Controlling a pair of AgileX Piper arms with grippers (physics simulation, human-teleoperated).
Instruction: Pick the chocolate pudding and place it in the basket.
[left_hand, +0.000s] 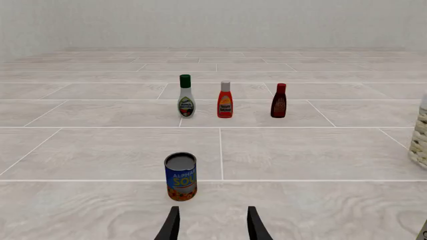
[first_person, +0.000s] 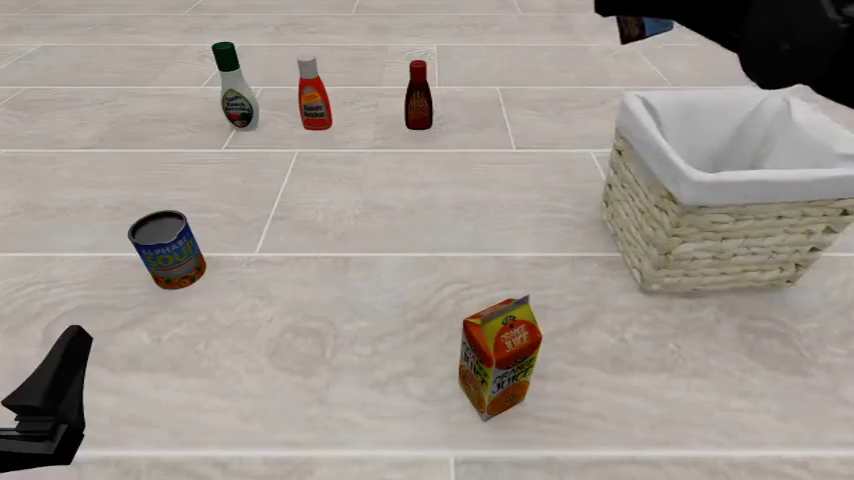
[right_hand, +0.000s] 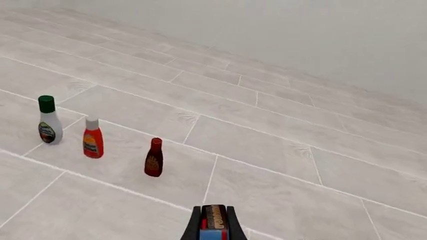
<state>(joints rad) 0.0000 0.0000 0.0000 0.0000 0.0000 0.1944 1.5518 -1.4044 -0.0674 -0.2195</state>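
Chocolate pudding (right_hand: 214, 223) clamped in right gripper (right_hand: 215, 226), up near basket (first_person: 727, 215).

The chocolate pudding (right_hand: 214, 222) was a small box with a dark brown face and a blue band. It was held up in the air, pinched between the two fingers of the right gripper (right_hand: 214, 226). In the front view only a little blue corner (first_person: 645, 27) showed, at about 1 o'clock, just past the far rim of the basket (first_person: 727, 235). The basket was big and square, made of pale straw, with a white cloth folded over its rim. It sat upright on the floor at about 3 o'clock.
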